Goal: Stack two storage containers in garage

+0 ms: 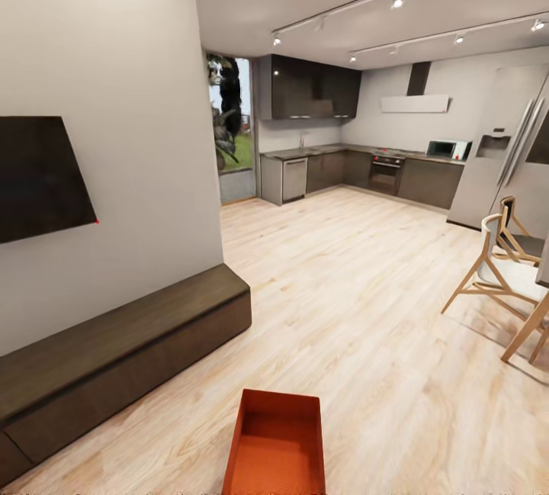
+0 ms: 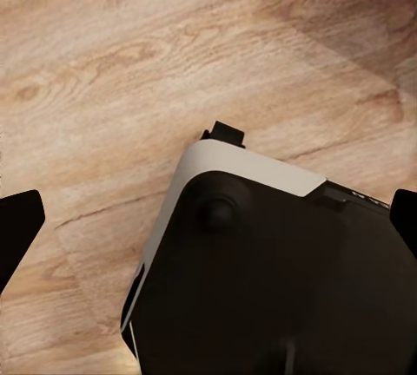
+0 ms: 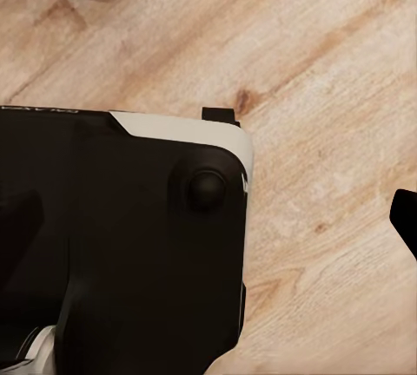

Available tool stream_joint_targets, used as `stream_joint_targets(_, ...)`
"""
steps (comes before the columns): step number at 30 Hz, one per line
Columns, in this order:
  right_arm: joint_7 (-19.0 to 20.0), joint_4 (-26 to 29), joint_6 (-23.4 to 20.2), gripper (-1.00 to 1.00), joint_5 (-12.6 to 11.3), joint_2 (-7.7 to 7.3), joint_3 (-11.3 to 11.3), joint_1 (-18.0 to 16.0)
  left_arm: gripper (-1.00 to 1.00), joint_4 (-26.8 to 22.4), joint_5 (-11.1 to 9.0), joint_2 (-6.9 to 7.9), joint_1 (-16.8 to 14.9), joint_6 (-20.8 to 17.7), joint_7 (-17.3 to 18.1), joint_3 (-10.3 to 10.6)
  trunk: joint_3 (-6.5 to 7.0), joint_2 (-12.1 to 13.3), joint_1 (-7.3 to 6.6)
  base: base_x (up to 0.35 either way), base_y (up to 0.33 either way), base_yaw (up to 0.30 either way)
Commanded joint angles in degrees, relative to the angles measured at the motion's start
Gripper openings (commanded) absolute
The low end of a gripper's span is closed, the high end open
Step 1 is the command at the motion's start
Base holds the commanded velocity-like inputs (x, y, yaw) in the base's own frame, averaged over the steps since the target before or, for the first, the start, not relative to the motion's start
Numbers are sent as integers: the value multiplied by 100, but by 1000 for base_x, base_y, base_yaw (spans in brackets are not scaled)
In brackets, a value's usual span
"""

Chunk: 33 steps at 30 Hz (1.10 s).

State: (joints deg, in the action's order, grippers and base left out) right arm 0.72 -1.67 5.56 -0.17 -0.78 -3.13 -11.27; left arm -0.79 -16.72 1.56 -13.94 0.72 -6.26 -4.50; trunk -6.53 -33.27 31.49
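With one storage container (image 1: 276,441) below both wide-open, empty end effectors, the fetch step remains: descend and grip.

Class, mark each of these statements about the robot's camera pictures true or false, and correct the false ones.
1. An orange-red storage container sits at the bottom of the head view. True.
2. The floor is dark grey concrete. False: it is light wood planks.
3. A kitchen with dark cabinets lies ahead. True.
4. A red car stands by the refrigerator. False: wooden chairs stand near it.
5. A dark screen hangs on the wall above a long low dark bench. True.
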Motion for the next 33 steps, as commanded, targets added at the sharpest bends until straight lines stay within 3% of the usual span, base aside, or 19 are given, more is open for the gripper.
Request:
stream_joint_targets(1, 7, -18, 33, 100, -2, -1, -30, -8, 100, -7, -1, 0, -3, 7, -7, -38, -19, -9, 2, 0, 0, 0)
stream_joint_targets(33, 15, -18, 33, 100, 8, 8, -32, -10, 100, -9, -2, -6, -3, 7, -7, -22, -313, -9, 2, 0, 0, 0)
